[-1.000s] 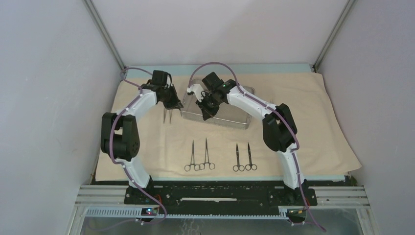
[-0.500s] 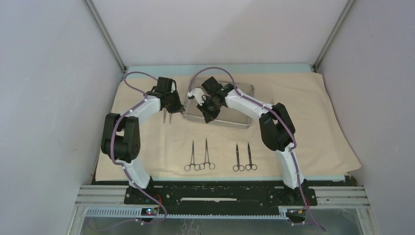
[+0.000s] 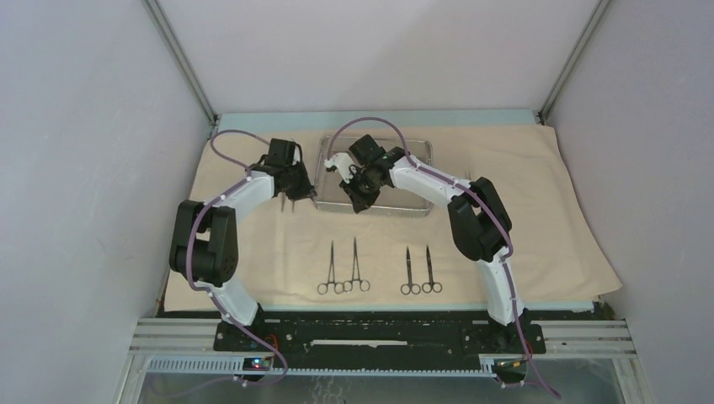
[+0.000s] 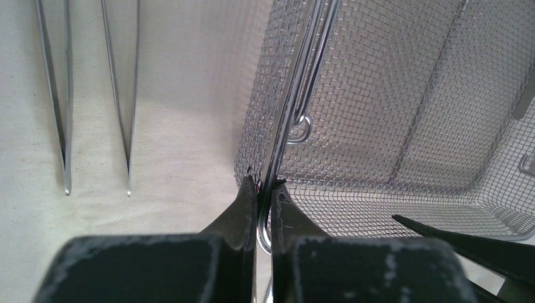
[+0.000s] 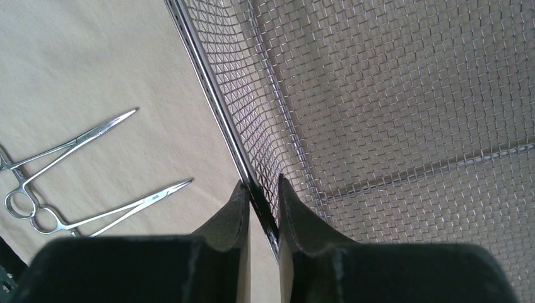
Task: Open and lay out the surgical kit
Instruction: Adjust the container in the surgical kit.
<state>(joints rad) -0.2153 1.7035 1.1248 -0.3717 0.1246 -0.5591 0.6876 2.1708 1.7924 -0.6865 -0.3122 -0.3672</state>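
The tray [image 3: 412, 160] is lying on the spread cloth [image 3: 539, 194], toward the cloth's far edge and about midway across it, and both arms are reaching in to its left half. The left gripper [image 3: 301, 187] is sitting at the tray's left wall; in the left wrist view its fingers [image 4: 243, 208] are pressing tight together on the wire rim of that wall, so it is clamping the tray. The right gripper [image 3: 358, 200] is sitting at the tray's near rim, close to the near-left corner. In the right wrist view its fingers [image 5: 235, 214] are standing a little apart with the rim running between them, one finger outside the mesh wall and one inside. I cannot tell whether they are pressing the rim or only straddling it. The tray is showing bare mesh across its floor, and a small wire loop [image 4: 301, 129] is hanging on the inside of the left wall. Two tweezers [image 4: 123, 95] are lying side by side on the cloth just left of the tray, apart from it, tips pointing away from the arms' bases. Two clamps [image 3: 358, 268] and two scissors are lying in a row on the cloth nearer the bases than the tray, well apart from it, ring handles toward the bases and tips toward the tray, in two close pairs.
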